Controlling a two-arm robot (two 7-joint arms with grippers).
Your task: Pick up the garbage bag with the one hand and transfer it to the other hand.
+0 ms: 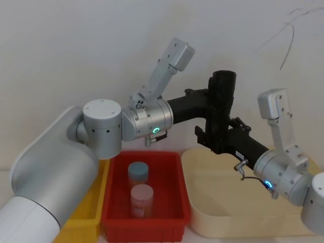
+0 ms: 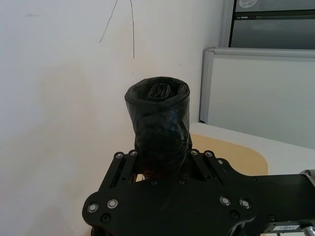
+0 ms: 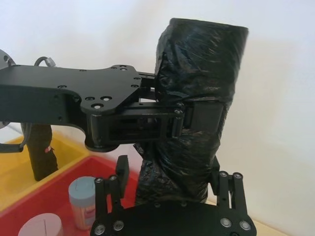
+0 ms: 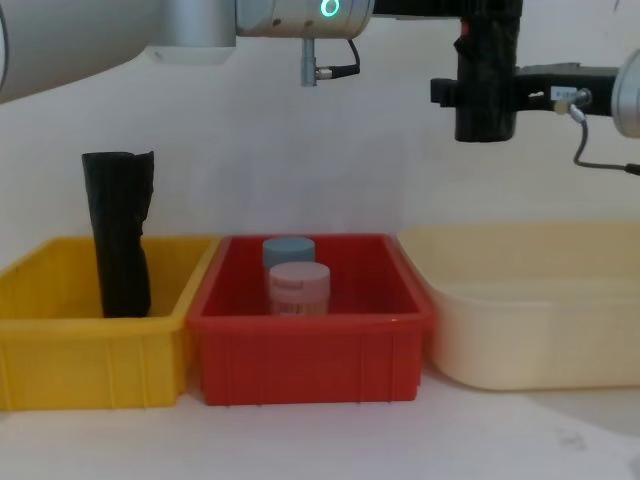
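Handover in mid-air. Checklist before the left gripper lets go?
1. Left gripper clamped on the garbage bag: ok.
2. Right gripper straddling the bag's lower end: ok.
3. Right gripper shut on the bag: not ok, a gap shows beside one finger.
4. Bag upright between the two grippers: ok.
5. Bag held well above the cream tub: ok.
6. How far the bag sits into the right gripper: cannot tell.
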